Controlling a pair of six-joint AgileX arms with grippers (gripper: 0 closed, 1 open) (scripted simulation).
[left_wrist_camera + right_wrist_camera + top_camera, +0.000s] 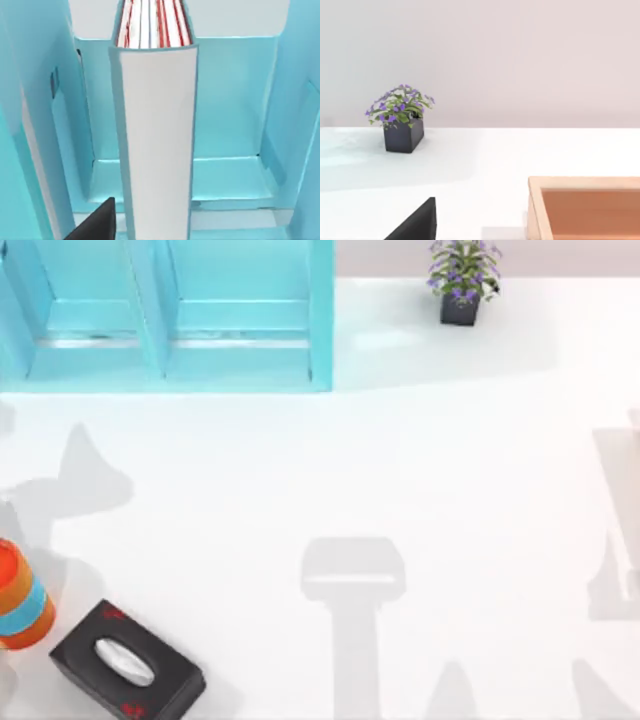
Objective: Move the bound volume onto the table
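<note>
The bound volume point(157, 140) stands upright inside a compartment of the turquoise shelf unit point(235, 100), its white page edges facing the left wrist camera, with red marks at its far end. My left gripper point(160, 205) is open around it, and one black finger point(95, 222) sits just beside its teal cover with a thin gap. In the top view the shelf unit point(240, 340) stands at the back left of the white table point(320, 470). My right gripper point(480, 210) hangs open over the table's right side, holding nothing.
A black tissue box point(127, 660) and an orange and blue cylinder point(20, 595) sit at the front left. A potted plant point(462, 280) stands at the back right. A wooden box point(585, 207) lies close by in the right wrist view.
</note>
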